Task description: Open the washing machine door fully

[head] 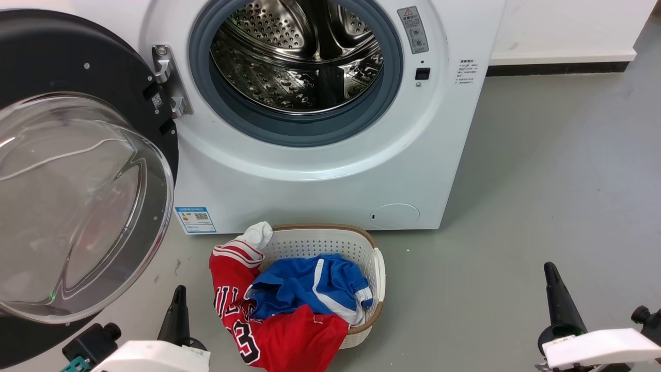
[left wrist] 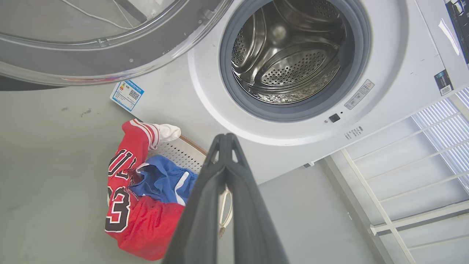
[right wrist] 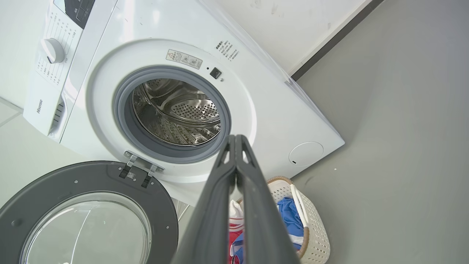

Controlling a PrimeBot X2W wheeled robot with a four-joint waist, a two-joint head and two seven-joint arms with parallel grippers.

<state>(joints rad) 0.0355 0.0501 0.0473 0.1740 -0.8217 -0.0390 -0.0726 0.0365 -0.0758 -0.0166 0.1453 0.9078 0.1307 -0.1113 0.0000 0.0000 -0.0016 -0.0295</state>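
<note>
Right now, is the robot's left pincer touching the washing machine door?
Apart. In the left wrist view the white front of the washing machine shows between the left pincer and the door.

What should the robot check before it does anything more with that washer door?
1. The washing machine door stands wide open: ok.
2. The drum mouth is unblocked: ok.
3. The left pincer is shut, holding nothing: ok.
4. The right pincer is shut, holding nothing: ok.
5. The door is at its hinge stop: cannot tell.
6. The laundry basket sits apart from the door: ok.
</note>
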